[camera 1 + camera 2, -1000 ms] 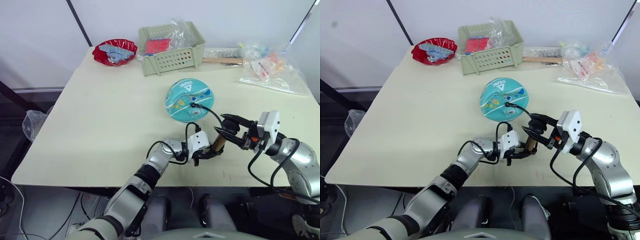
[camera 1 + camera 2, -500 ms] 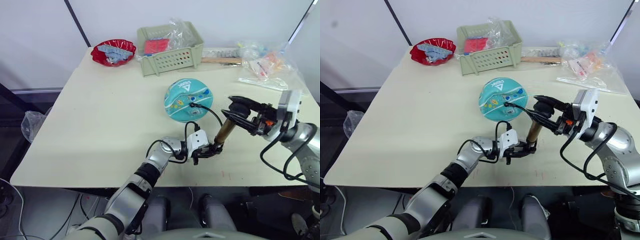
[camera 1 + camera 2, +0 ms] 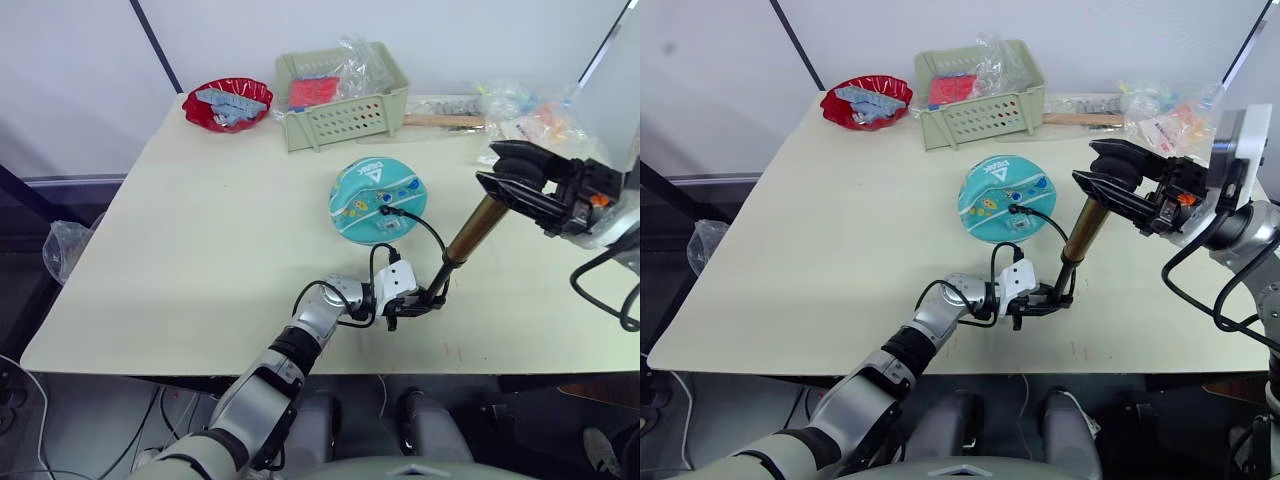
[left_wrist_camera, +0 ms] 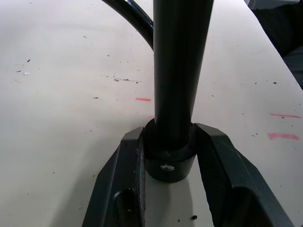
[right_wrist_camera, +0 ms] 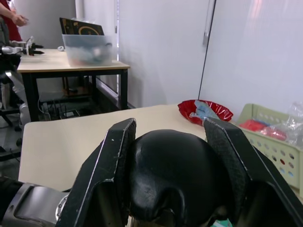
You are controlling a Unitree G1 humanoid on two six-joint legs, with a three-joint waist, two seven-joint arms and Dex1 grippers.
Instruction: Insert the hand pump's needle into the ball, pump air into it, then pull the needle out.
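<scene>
Right now the left gripper is clamped on the base cap of the hand pump, its 2 fingers pinning it to the table. Meanwhile the right gripper squeezes the raised T-handle, and the hose runs into the ball.

- The ball carries a white triangle logo with a short white word beside it; its letters cannot be made out.
- A white label on the ball is too small to read.
</scene>
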